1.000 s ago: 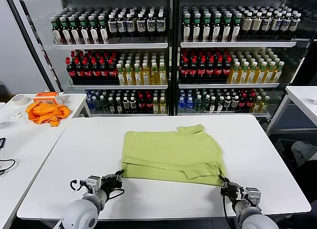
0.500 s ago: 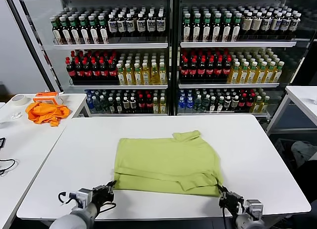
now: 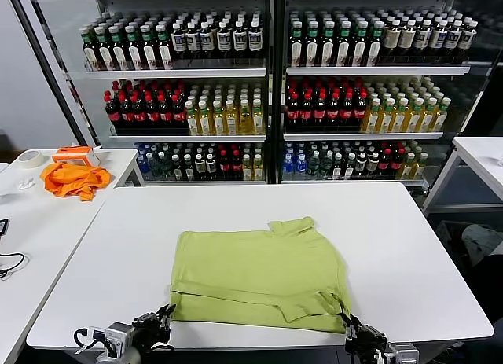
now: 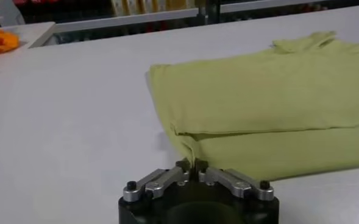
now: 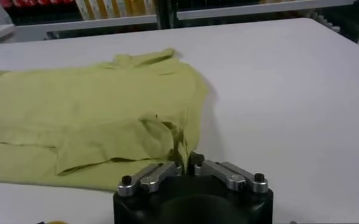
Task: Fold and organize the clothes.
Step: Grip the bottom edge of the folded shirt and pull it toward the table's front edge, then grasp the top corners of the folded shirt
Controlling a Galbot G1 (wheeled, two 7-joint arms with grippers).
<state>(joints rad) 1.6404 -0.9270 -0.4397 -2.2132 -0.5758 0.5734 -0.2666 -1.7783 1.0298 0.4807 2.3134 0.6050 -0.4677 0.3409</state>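
The light yellow-green shirt [image 3: 259,277] lies partly folded on the white table [image 3: 409,254], collar at its far edge. My left gripper [image 3: 166,314] is opening at the shirt's near left corner at the table's front edge; in the left wrist view the fingertips are still at the fabric [image 4: 264,103]. My right gripper [image 3: 348,326] is opening at the near right corner; in the right wrist view the fingertips are still at a bunched fold of the shirt [image 5: 88,115].
A bright orange cloth [image 3: 75,178] and a tape roll [image 3: 30,159] lie on a side table at the far left. Glass-door fridges of bottles [image 3: 267,81] stand behind. Another white table [image 3: 483,156] is at the right.
Both grippers have drawn back toward the table's front edge, dragging the shirt nearer to me and slightly left. Both are now opening at its near corners.
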